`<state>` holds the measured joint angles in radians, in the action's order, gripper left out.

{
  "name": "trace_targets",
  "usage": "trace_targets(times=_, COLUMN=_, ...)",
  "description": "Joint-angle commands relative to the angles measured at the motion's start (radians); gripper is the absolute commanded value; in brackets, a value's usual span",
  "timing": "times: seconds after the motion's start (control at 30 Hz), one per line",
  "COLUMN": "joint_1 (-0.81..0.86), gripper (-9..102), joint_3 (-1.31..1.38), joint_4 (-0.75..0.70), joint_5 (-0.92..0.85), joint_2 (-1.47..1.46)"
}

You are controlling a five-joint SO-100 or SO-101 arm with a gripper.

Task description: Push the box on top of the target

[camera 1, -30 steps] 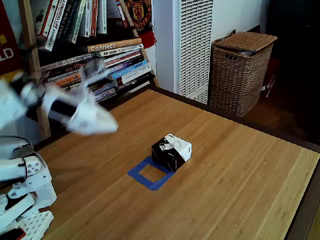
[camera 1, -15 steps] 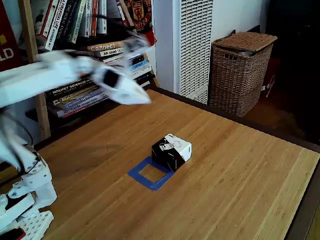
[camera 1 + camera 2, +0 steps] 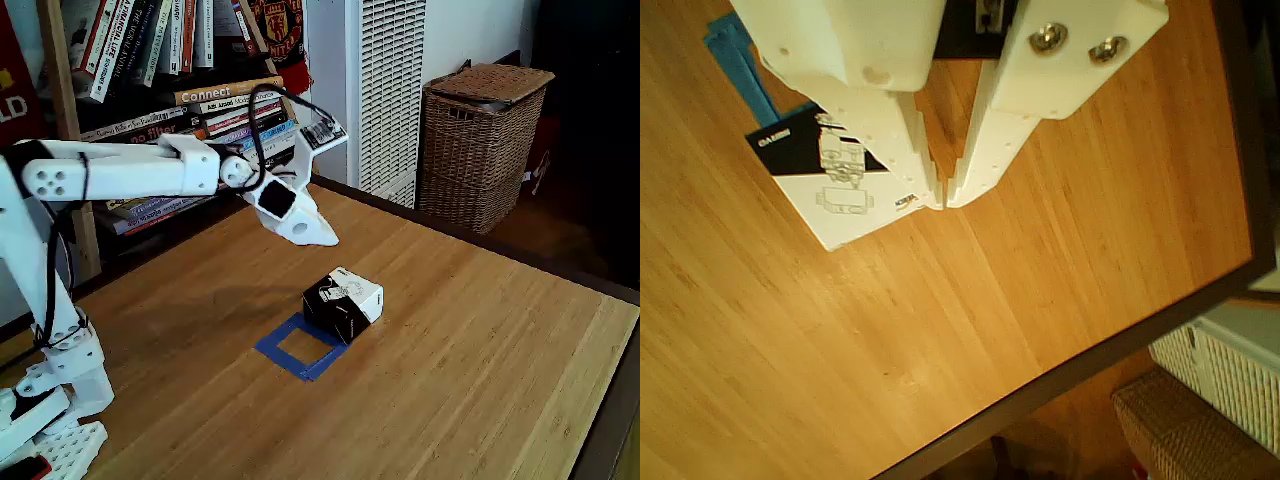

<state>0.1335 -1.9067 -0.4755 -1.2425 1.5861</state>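
Note:
The box (image 3: 343, 303), black-sided with a white printed top, sits on the wooden table (image 3: 480, 330), overlapping the right corner of the target (image 3: 298, 347), a blue tape square. In the other view the box (image 3: 830, 185) lies below and left of my white fingers, with a bit of the blue target (image 3: 740, 60) at the top left. My gripper (image 3: 325, 238) hangs in the air above and slightly behind the box. The gripper (image 3: 942, 200) is shut, tips touching, holding nothing.
A wicker basket (image 3: 482, 140) stands beyond the table's far right edge, and a bookshelf (image 3: 190, 90) with a white radiator panel (image 3: 390, 90) stands behind. The table's dark edge (image 3: 1110, 340) runs diagonally near the basket (image 3: 1190, 430). My arm's base (image 3: 50, 400) sits at the left.
My arm has swung from the far left across to the right and forward. The gripper now hangs over the box. Box and target have not moved.

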Motion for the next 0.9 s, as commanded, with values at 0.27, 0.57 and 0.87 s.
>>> trace_targets(times=0.27, joint_1=0.015, gripper=0, joint_3=0.267, joint_4=-0.057, joint_5=-0.029, joint_2=-0.110)
trace_targets(times=0.57, joint_1=0.054, gripper=0, joint_3=0.209, joint_4=0.092, joint_5=-0.164, joint_2=-0.175)
trace_targets(times=0.87, joint_1=0.077, gripper=0, joint_3=0.293, joint_4=0.152, joint_5=-0.238, joint_2=-0.285)
